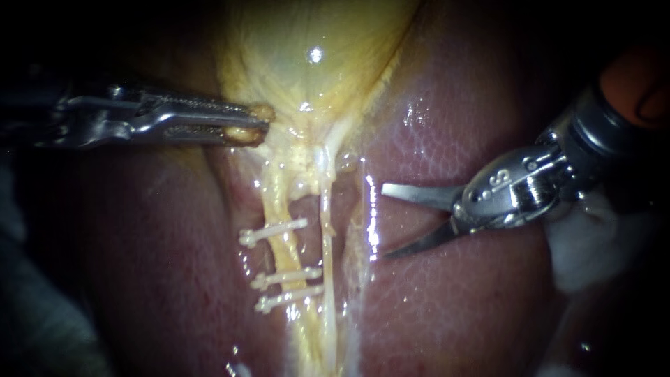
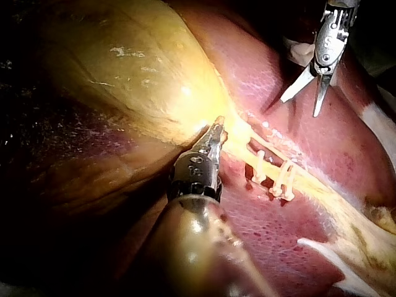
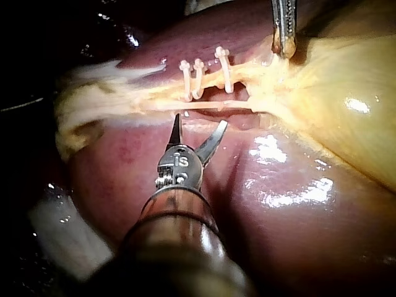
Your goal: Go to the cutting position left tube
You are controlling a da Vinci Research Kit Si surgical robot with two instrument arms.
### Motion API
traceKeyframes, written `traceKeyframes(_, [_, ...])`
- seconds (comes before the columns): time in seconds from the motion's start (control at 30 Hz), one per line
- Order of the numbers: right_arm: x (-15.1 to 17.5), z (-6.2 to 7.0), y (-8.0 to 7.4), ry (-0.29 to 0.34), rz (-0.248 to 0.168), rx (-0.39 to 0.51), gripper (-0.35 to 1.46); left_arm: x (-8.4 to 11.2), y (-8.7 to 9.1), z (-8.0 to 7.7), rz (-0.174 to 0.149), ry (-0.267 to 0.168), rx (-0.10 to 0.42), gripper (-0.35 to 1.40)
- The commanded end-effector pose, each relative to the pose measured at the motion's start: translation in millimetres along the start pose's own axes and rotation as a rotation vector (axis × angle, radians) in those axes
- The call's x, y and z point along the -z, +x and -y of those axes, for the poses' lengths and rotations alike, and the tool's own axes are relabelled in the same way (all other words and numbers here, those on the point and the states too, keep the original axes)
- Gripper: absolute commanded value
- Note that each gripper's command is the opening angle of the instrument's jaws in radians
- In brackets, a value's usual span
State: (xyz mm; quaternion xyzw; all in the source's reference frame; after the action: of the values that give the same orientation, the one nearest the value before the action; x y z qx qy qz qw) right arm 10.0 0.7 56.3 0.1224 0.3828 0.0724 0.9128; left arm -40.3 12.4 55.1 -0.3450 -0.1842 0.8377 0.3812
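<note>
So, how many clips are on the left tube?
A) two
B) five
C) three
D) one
C: three white clips cross the left tube, one alone and two close together, further from the gallbladder.

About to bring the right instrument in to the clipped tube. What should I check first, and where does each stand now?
1. Right instrument jaws open: ok.
2. Left instrument shut on the gallbladder neck: ok.
3. Three clips on the left tube, bare gap between upper one and lower pair: ok.
4. Blades around the left tube: not ok; they sit over the liver, apart from it.
5. Free path: not ok; the right tube lies between.
6. Left tube's underside: cannot tell.
</note>
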Motion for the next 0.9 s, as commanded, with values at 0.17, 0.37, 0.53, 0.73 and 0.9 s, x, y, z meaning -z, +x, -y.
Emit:
traceKeyframes(0.17, [0.0, 0.0, 0.0, 0.003, -0.002, 0.0, 1.45, 2.5, 0.7, 0.7, 0.002, -0.003, 0.001, -0.35])
traceKeyframes(0.37, [0.0, 0.1, 0.1, 0.003, -0.002, 0.0, 1.45, 6.4, 1.7, 1.8, -0.002, 0.033, 0.005, -0.35])
traceKeyframes(0.53, [-0.1, 0.1, 0.2, 0.026, -0.015, -0.001, 1.45, 6.6, 1.8, 1.9, -0.005, 0.036, 0.008, -0.35])
traceKeyframes(0.73, [-1.2, 0.3, 0.9, 0.094, -0.068, -0.025, 1.45, 6.6, 1.8, 1.5, -0.006, 0.038, 0.009, -0.35])
traceKeyframes(0.9, [-2.9, 0.8, 1.3, 0.162, -0.124, -0.091, 1.45, 6.7, 1.8, 1.2, -0.005, 0.037, 0.01, -0.35])
